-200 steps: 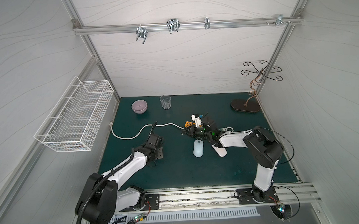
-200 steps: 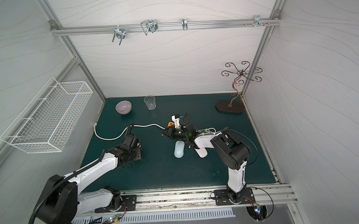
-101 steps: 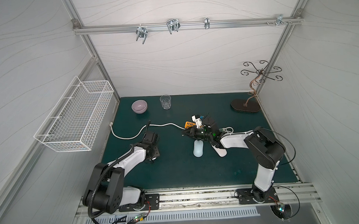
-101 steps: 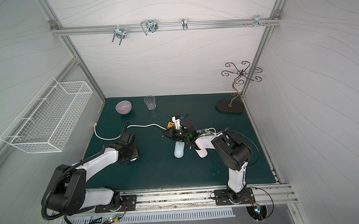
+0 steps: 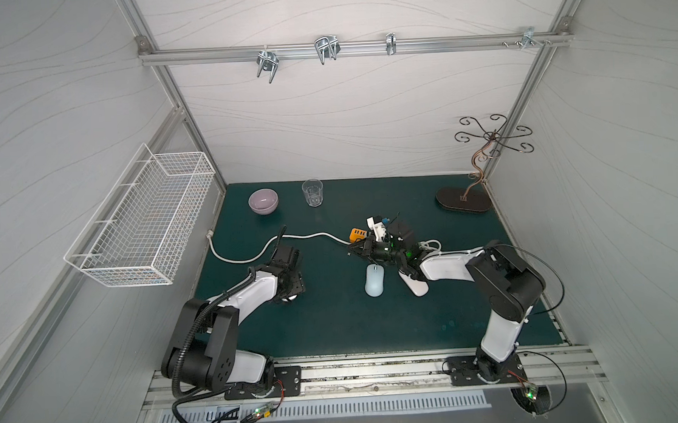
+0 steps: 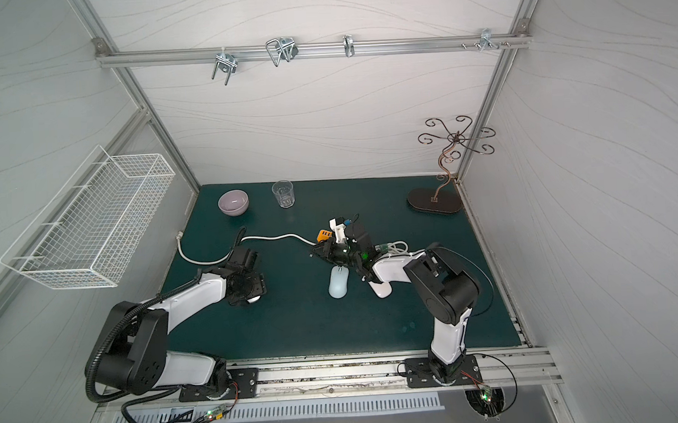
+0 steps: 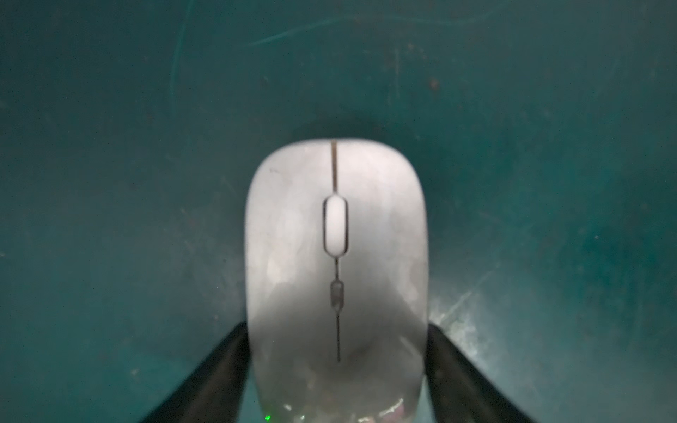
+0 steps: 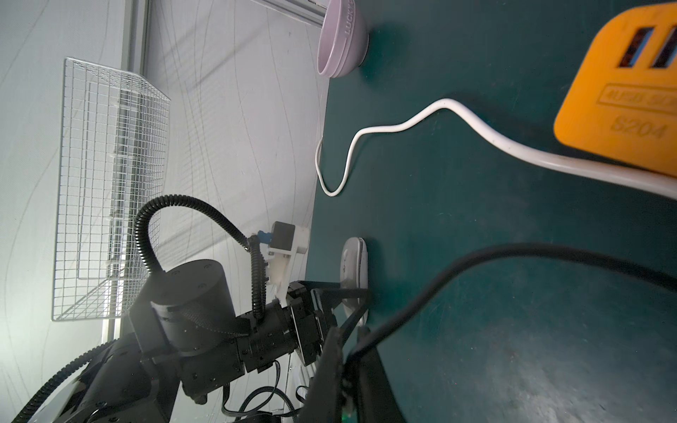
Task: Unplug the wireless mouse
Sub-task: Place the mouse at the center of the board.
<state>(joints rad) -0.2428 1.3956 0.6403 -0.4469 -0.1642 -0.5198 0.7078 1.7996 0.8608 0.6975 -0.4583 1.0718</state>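
Note:
A white wireless mouse (image 7: 336, 234) lies flat on the green mat, with no cable at its front end. My left gripper (image 7: 337, 326) stands open over it, one black finger (image 7: 227, 362) at each side of its rear. In both top views only a sliver of the mouse (image 5: 292, 297) (image 6: 253, 300) shows under the left gripper (image 5: 290, 293) (image 6: 250, 297). My right gripper (image 8: 348, 348) (image 5: 355, 253) is shut on a thin black cable (image 8: 476, 256) next to an orange socket block (image 8: 622, 91) (image 5: 358, 233). The cable's far end is out of view.
A white cord (image 5: 253, 255) runs from the orange block to the left wall. A pale blue mouse (image 5: 374, 280) and a white mouse (image 5: 414, 285) lie beside the right arm. A lilac bowl (image 5: 263, 201), a glass (image 5: 312, 192) and a metal hook stand (image 5: 464, 201) are at the back, and a wire basket (image 5: 145, 217) hangs on the left wall.
My left gripper's fingers have spread apart round the white mouse, and the left arm has drawn back a little toward its base. The right arm has moved a little to the right.

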